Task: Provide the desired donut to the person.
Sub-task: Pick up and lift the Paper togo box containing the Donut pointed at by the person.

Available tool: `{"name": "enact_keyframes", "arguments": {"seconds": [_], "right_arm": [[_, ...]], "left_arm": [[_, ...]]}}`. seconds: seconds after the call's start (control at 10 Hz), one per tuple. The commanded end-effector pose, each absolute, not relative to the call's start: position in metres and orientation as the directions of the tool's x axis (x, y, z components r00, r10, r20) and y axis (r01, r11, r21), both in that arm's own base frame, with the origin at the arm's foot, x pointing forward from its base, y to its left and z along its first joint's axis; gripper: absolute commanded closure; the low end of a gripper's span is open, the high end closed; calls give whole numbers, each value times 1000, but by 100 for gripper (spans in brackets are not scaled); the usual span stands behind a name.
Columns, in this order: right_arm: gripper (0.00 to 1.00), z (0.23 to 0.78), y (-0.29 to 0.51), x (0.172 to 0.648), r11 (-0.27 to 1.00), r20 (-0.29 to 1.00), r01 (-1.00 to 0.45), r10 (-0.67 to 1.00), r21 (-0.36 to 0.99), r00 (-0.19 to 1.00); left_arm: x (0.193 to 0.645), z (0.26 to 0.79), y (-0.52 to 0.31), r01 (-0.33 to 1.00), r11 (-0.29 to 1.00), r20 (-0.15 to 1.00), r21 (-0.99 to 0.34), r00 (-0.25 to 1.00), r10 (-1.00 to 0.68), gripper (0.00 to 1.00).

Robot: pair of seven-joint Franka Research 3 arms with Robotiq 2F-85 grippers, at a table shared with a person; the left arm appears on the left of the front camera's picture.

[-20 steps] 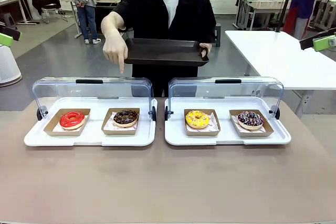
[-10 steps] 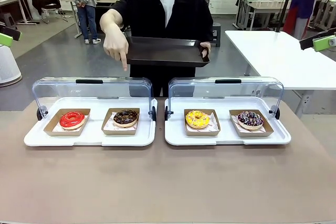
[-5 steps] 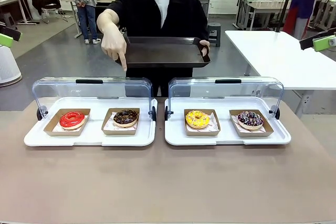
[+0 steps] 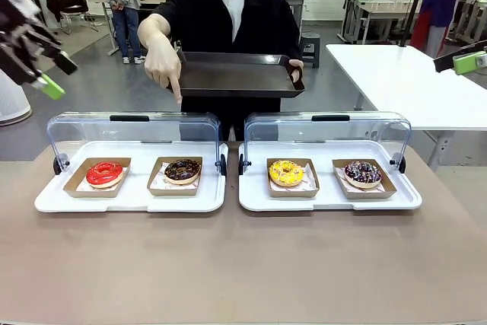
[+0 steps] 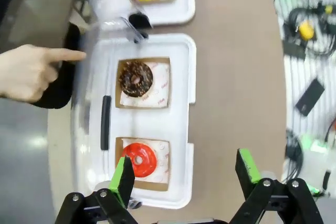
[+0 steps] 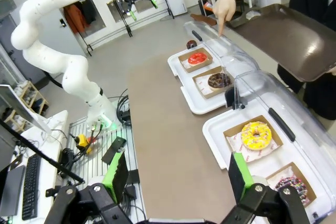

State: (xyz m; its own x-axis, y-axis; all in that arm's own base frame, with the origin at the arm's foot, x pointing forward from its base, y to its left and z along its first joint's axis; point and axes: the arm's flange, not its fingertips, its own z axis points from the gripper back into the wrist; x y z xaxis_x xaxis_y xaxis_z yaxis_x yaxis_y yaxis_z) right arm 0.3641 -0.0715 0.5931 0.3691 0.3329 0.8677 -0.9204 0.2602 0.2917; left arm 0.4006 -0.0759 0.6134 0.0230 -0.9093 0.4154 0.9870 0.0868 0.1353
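Left gripper (image 5: 185, 169) hangs high over the left white tray (image 5: 181, 121), jaws spread wide, nothing between them. In the front view it's slightly motion-blurred at top left, dark fingers and green pad readable. Right gripper (image 6: 177, 170) is also wide apart and empty, raised off to the right; the front view cuts it at the frame edge. Person's hand (image 4: 163, 62) points index-down over the chocolate donut (image 4: 183, 170), which sits in a cardboard holder (image 4: 175, 191) on that tray's right half. The other hand (image 4: 295, 71) grips a dark serving tray (image 4: 240, 74), mostly hidden behind its rim.
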Motion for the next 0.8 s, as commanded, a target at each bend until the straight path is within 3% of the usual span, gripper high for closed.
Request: {"name": "enact_keyframes", "arguments": {"seconds": [0.0,0.3,0.7], "right_arm": [[0,595,-71,364,252,874,-924,326,287,360],[0,595,-71,364,252,874,-924,326,287,360],[0,595,-71,364,252,874,-924,326,287,360]], "left_arm": [[422,584,-106,989,43,268,142,4,-963,0],[450,525,-155,996,-29,108,82,-38,-993,0],[459,467,-185,998,10,108,66,3,-994,0]]}}
